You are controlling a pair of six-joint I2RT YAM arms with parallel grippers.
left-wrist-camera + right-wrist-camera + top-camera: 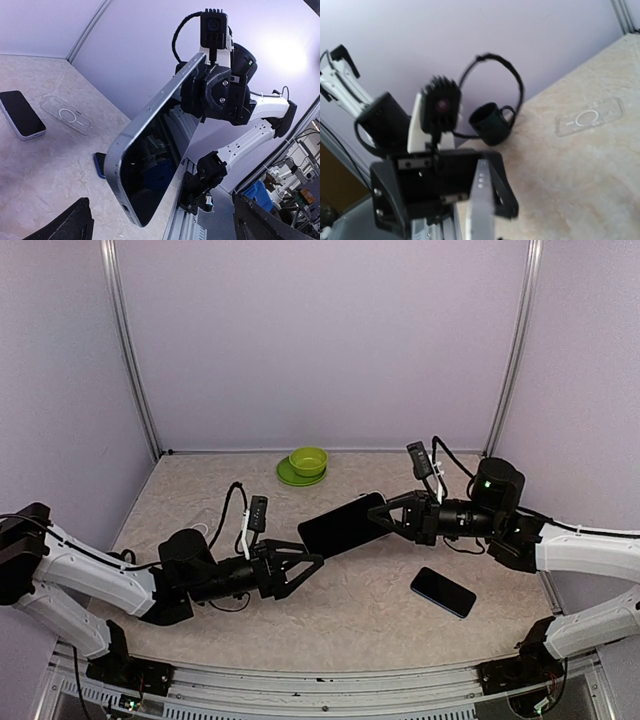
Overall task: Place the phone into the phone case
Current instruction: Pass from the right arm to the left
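My right gripper (388, 516) is shut on the far end of a large dark phone (343, 525) with a silver rim and holds it edge-up above the table's middle. The phone takes up the middle of the left wrist view (150, 160), and its rim shows in the right wrist view (482, 205). My left gripper (312, 562) is open, its fingers (75, 222) spread to either side of the phone's near end without closing on it. The clear phone case (66, 114) lies flat on the table; it also shows in the right wrist view (590, 117).
A second phone (20, 114) lies next to the case. A blue-edged phone (443, 592) lies at the front right. A green bowl (308, 459) on a green plate stands at the back. A black mug (490, 124) stands behind my left arm.
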